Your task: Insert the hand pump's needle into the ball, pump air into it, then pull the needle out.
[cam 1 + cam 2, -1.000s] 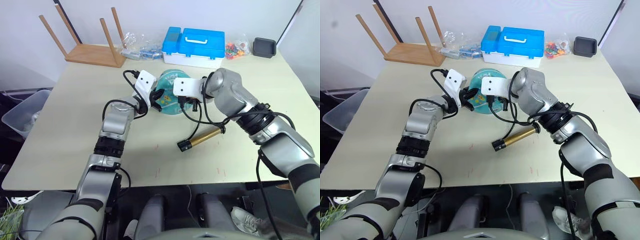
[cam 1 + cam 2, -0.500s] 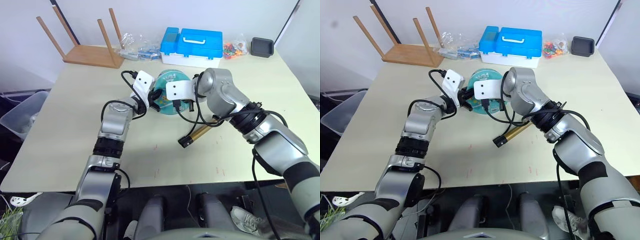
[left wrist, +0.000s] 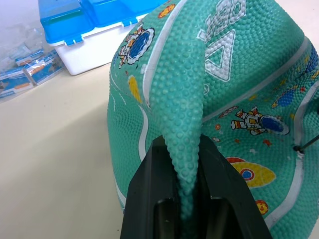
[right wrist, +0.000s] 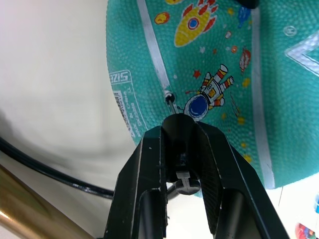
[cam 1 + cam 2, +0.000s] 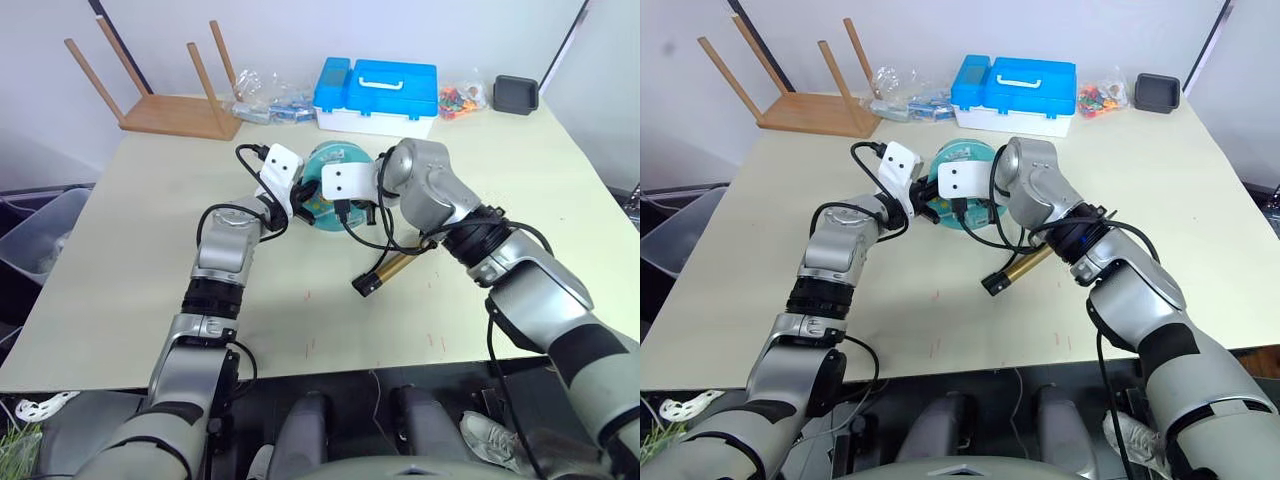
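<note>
The teal ball (image 5: pixel 333 160), limp and printed with cartoons, lies mid-table. My left gripper (image 3: pixel 182 149) is shut on a pinched-up fold of its skin, at the ball's left side (image 5: pixel 303 195). My right gripper (image 4: pixel 180 124) is shut on the black needle fitting at the hose's end. The thin needle (image 4: pixel 172 102) reaches the ball's valve hole (image 4: pixel 169 94); how deep it sits is unclear. The hand pump (image 5: pixel 392 268), gold barrel with black ends, lies on the table right of and nearer than the ball. Its black hose (image 5: pixel 385 240) loops up to the right gripper.
A blue and white toolbox (image 5: pixel 375 95) stands behind the ball. An overturned wooden stool (image 5: pixel 165 100), plastic bags (image 5: pixel 265 100), a bag of coloured bits (image 5: pixel 455 97) and a black tray (image 5: pixel 510 93) line the far edge. A grey bin (image 5: pixel 30 240) stands left of the table.
My right gripper has shifted left across the ball's near side with the needle fitting. The hose has dragged the pump round to a steeper angle. The left gripper keeps its pinch.
</note>
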{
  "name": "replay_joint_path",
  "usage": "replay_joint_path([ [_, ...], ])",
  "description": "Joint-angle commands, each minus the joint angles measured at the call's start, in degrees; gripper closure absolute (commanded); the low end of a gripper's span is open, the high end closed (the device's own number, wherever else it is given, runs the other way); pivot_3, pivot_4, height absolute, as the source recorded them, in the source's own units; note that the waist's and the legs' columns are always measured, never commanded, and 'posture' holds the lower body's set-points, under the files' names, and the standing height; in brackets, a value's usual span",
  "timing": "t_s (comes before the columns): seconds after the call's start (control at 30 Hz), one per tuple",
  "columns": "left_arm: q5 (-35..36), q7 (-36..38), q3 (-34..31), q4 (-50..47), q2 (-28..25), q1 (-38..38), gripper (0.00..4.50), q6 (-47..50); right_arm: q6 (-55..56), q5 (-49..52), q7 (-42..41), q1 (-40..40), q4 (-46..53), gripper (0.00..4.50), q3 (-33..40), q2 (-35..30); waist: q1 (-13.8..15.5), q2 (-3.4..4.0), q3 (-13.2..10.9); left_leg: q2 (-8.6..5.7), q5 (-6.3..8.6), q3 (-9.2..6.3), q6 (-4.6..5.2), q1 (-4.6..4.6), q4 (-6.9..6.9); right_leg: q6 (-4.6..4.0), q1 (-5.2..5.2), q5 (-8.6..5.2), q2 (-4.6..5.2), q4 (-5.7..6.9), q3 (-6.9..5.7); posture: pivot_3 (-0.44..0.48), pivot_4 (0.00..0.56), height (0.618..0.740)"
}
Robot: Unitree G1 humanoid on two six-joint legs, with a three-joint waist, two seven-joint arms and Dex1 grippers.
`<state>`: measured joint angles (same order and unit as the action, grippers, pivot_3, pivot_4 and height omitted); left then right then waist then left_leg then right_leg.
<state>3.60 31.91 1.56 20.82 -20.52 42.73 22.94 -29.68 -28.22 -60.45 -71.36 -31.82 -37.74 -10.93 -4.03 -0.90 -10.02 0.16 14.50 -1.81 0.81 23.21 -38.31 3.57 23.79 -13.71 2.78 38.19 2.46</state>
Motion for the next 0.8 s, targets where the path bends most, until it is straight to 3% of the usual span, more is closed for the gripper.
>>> replay_joint_path([
  [0.03, 0.32, 0.98, 1.65, -2.1, 1.21, -0.58, 4.5, 0.31, 2.9, 1.81, 0.31, -1.05, -1.91, 4.18, 0.06, 5.03, -0.01, -0.02, 0.01, 0.0, 0.01, 0.01, 0.0, -0.19, 0.06, -0.01, -0.1, 0.01, 0.01, 0.0, 0.01, 0.0, 0.15, 0.74],
  [0.4, -0.27, 1.16, 1.62, -1.14, 1.64, -1.54, 4.5, -0.16, 6.68, 2.08, 1.41, -2.59, -13.05, 4.18, 2.75, 11.1, -0.21, -0.15, 0.33, 0.02, 0.03, -0.01, 0.0, -0.52, 0.19, -0.2, -0.14, 0.12, -0.02, 0.02, -0.01, 0.0, 0.15, 0.74],
  [0.8, -0.68, 0.87, 0.91, -0.29, 2.52, -1.72, 4.5, 0.34, 11.48, 1.8, 11.53, -3.93, -31.61, 4.18, 7.52, 19.96, -0.89, -0.44, 1.76, 0.03, 0.05, 0.03, -0.01, -1.46, 0.99, -0.54, -0.37, 0.29, -0.04, -0.14, -0.08, 0.0, 0.15, 0.74],
])
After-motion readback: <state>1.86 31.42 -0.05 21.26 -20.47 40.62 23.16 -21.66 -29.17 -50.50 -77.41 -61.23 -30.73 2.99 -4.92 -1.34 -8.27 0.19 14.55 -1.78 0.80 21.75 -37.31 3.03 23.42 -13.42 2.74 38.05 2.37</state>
